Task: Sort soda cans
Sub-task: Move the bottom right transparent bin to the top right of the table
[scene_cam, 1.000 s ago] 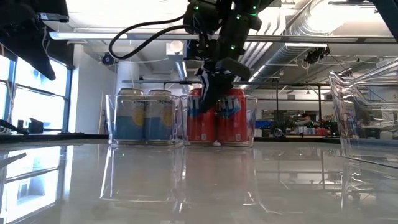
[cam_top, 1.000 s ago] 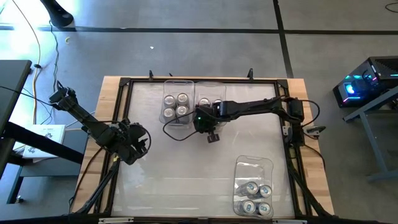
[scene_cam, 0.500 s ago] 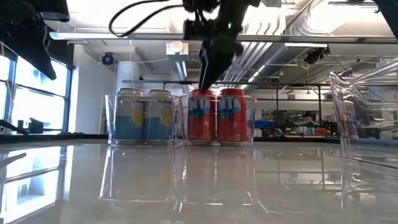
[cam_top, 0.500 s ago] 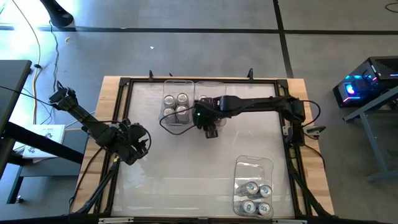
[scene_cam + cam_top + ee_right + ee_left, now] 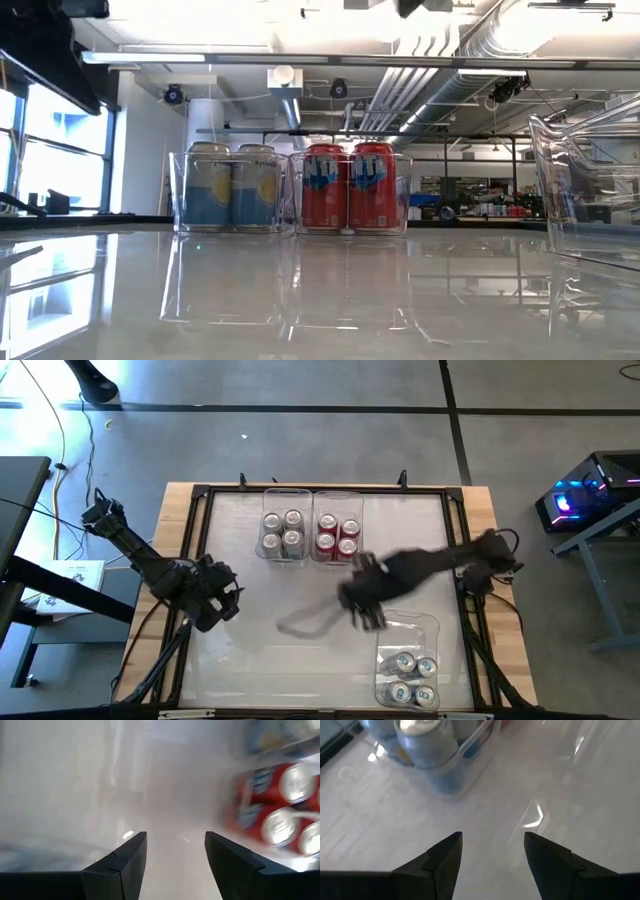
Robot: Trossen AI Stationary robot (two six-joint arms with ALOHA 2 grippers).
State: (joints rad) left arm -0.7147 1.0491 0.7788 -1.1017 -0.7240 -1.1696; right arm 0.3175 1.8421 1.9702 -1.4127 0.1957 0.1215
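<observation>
Moments after releasing a red can into its bin, the right pincer (image 5: 362, 598) swings empty and open across the tabletop (image 5: 250, 650) toward the near bin (image 5: 408, 622) of unsorted cans (image 5: 412, 678); four red cans (image 5: 338, 535) now stand beside four blue cans (image 5: 282, 530) at the far edge, while the left pincer (image 5: 212, 595) waits open, holding nothing

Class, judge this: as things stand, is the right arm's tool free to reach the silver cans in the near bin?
Probably yes: the right tool, open and empty, hangs beside that bin, whose silver cans lie uncovered.
</observation>
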